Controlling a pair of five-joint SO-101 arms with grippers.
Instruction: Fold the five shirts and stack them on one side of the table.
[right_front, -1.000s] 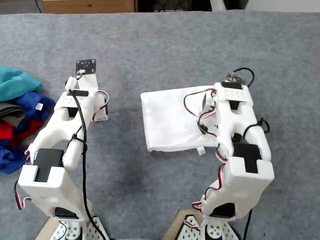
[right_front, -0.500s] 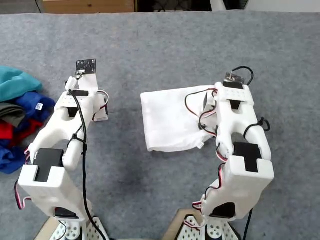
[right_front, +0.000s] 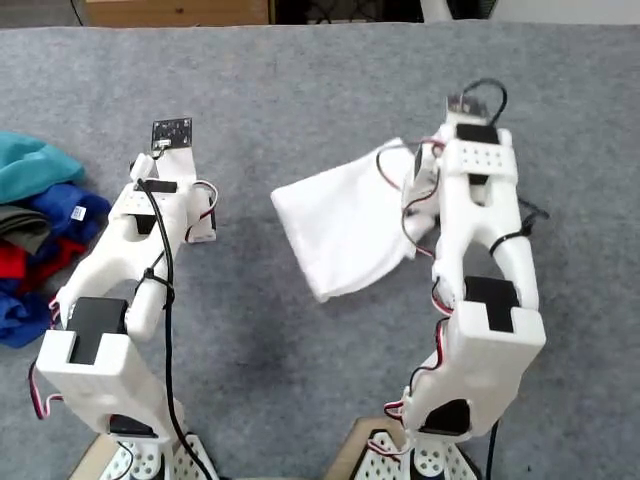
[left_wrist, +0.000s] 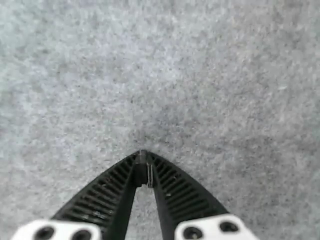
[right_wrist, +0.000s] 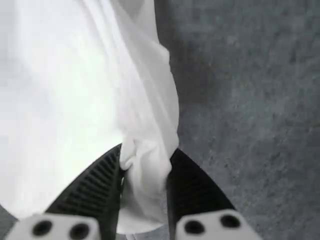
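Observation:
A folded white shirt (right_front: 345, 226) lies at the table's middle, its right edge lifted off the grey cloth. My right gripper (right_wrist: 144, 162) is shut on a bunched fold of that white shirt (right_wrist: 75, 90); in the high view the right arm (right_front: 478, 200) stands over the shirt's right side. My left gripper (left_wrist: 143, 164) is shut with nothing in it, its tips just above bare grey cloth; its arm (right_front: 150, 215) stands left of the shirt, apart from it. A heap of teal, blue, dark and red shirts (right_front: 35, 225) lies at the left edge.
The grey tablecloth (right_front: 300, 90) is open at the back and between the two arms. A wooden edge (right_front: 180, 10) runs along the far side. Loose cables (right_front: 400, 200) hang from the right arm over the white shirt.
My right gripper has moved toward the table's far side with the white shirt's right edge, lifting it; the shirt has swung and now lies slanted. The left arm has kept still.

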